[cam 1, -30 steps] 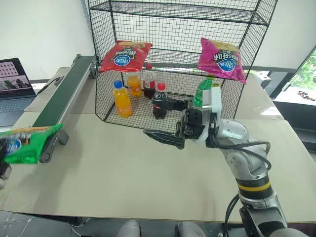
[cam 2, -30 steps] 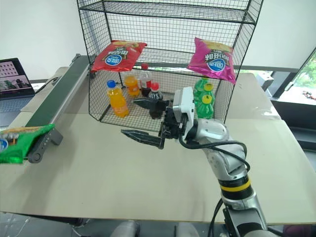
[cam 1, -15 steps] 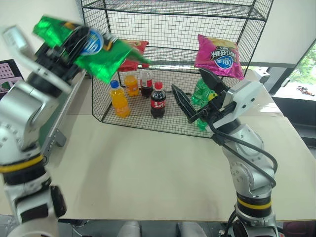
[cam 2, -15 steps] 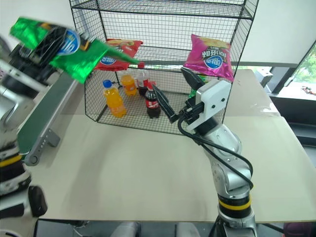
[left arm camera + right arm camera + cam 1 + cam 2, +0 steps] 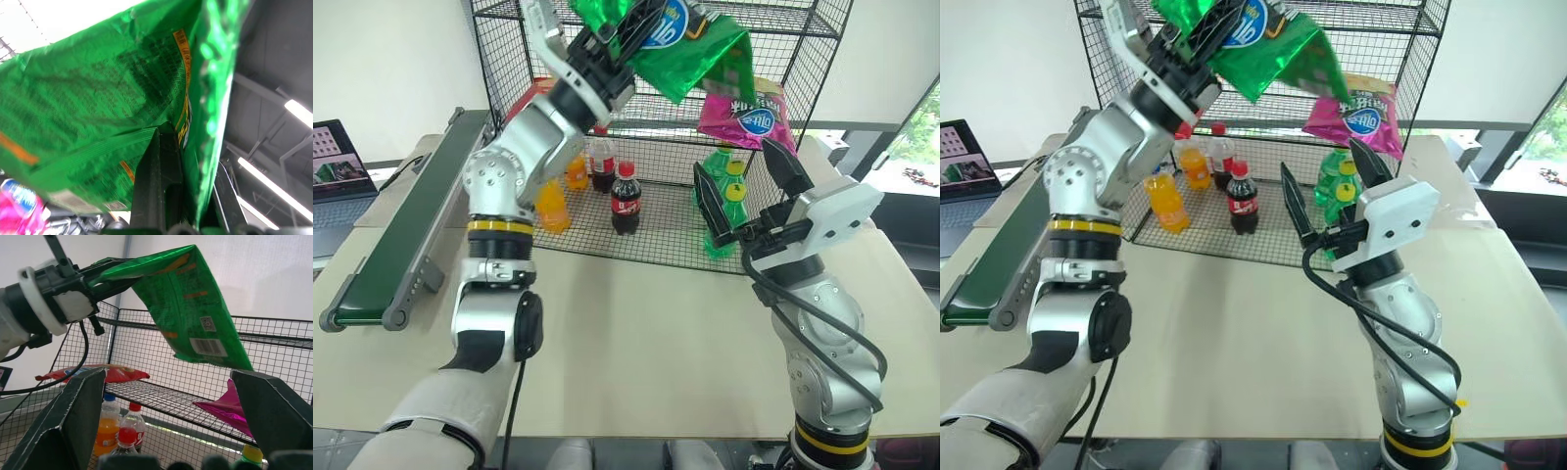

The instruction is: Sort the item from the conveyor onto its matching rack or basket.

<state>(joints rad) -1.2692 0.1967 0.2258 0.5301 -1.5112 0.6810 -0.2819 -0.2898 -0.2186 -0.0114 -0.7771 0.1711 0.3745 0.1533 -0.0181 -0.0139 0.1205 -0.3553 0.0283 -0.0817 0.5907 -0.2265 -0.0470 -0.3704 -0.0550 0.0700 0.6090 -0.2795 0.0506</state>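
Chip bags: three. One green chip bag [image 5: 690, 47], clamped in the left gripper [image 5: 625, 29]; one magenta bag [image 5: 744, 116] just below that hand; one red bag [image 5: 95, 373] beyond the left arm.

Bottles: seven, all below the raised left hand. Two orange soda bottles [image 5: 551, 204]; two cola bottles [image 5: 625, 199]; three green soda bottles [image 5: 728, 211], nearest the spread right gripper [image 5: 749, 191].

Wire rack [image 5: 773, 20]: one. Conveyor [image 5: 406, 230]: one. Laptop [image 5: 335, 171]: one.

Glossy crinkled foil chip bag [image 5: 690, 54], black wire-grid rack [image 5: 803, 88], matt green belt conveyor [image 5: 396, 240].
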